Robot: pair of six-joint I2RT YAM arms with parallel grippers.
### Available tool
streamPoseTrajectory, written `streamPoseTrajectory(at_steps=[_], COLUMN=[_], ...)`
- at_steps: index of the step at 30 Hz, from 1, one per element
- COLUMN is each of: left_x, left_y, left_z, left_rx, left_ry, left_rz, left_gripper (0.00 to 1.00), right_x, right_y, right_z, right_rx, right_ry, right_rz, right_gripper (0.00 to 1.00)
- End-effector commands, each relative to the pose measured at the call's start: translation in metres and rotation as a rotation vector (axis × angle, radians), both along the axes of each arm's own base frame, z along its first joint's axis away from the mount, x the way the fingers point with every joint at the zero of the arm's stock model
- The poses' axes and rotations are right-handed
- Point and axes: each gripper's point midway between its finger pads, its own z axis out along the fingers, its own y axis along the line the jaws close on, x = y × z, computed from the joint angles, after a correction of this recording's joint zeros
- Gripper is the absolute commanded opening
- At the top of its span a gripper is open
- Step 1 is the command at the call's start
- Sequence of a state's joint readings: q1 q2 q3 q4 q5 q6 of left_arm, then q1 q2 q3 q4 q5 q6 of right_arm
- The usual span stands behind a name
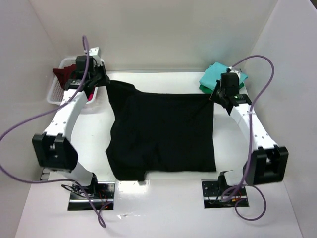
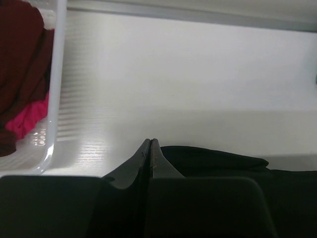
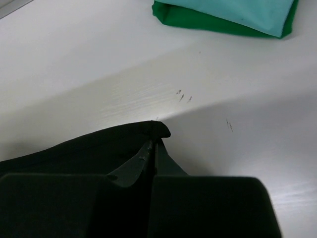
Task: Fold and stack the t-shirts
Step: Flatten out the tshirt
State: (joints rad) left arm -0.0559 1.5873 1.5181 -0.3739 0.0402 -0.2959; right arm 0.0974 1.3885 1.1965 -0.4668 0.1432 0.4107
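Left gripper (image 2: 151,142): jaws pressed together at the upper left of the top view, just beside the white basket (image 1: 56,93). Black cloth runs right up to the tips from the right, and the top view shows one corner of the black t-shirt (image 1: 163,134) drawn out to this gripper. Judgement: a pinch on that corner, though the wrist view does not show cloth between the jaws.

Right gripper (image 3: 154,144): jaws together at the upper right of the top view, with the shirt's hem curling over the tips. It is clamped on the opposite far corner.

Purpose of the hold: with one far corner in each gripper, the upper edge is held nearly straight between the arms. This keeps the garment flat and square for a fold.

Condition of the black t-shirt: held up by its far edge and stretched out over the centre of the table (image 1: 163,213), largely smooth, with a sleeve bulge at the left and an uneven lower edge.

Other shirts:
- Teal shirt (image 3: 237,12), folded, lying on the dark green shirt (image 3: 198,21), upper right, near the right gripper but apart from it.
- Maroon shirt (image 2: 20,59) and pink shirt (image 2: 27,121), unfolded, in the basket.
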Motion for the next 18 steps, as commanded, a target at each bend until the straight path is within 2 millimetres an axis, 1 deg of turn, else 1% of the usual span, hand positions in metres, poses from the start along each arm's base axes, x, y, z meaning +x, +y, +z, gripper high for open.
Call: streamPoseTrajectory(at_steps=[1,3,4,6,7,8,10,12,13,15,16,17,18], left_x=[0.047,0.065,0.074,0.088,0.095,0.106,0.120,0.134,0.140,0.151,0.160,0.163,0.168], left_y=[-0.003,0.000,-0.001,-0.002,-0.002,-0.003,-0.005,-0.006,-0.006,-0.007,-0.006,-0.006,-0.006], left_z=[-0.012,-0.032,-0.039,-0.045,-0.047,-0.050,-0.049,-0.056,-0.053,-0.051,-0.049,-0.057,-0.057], left_rx=[-0.025,-0.014,-0.013,-0.013,-0.014,-0.020,-0.031,-0.031,-0.032,-0.033,-0.031,-0.028,-0.024], left_ry=[-0.047,-0.013,-0.004,-0.002,-0.001,0.000,-0.013,-0.014,-0.026,-0.034,-0.040,-0.023,-0.024], left_rz=[0.040,0.056,0.056,0.056,0.057,0.061,0.066,0.066,0.066,0.065,0.070,0.074,0.072], left_gripper=[0.00,0.00,0.00,0.00,0.00,0.00,0.00,0.00,0.00,0.00,0.00,0.00,0.00], right_x=[0.041,0.057,0.062,0.075,0.083,0.096,0.114,0.129,0.136,0.161,0.173,0.177,0.184], right_y=[0.004,0.000,-0.003,-0.004,-0.008,-0.011,-0.012,-0.011,-0.011,-0.014,-0.017,-0.018,-0.017], right_z=[-0.025,-0.049,-0.061,-0.068,-0.072,-0.077,-0.078,-0.079,-0.081,-0.081,-0.075,-0.078,-0.083], right_rx=[0.032,0.050,0.058,0.072,0.072,0.072,0.065,0.064,0.057,0.053,0.048,0.046,0.046], right_ry=[-0.012,0.044,0.070,0.083,0.089,0.092,0.084,0.080,0.086,0.066,0.048,0.051,0.054], right_rz=[-0.014,-0.027,-0.030,-0.023,-0.034,-0.040,-0.035,-0.034,-0.029,-0.031,-0.035,-0.038,-0.038], right_gripper=[0.00,0.00,0.00,0.00,0.00,0.00,0.00,0.00,0.00,0.00,0.00,0.00,0.00])
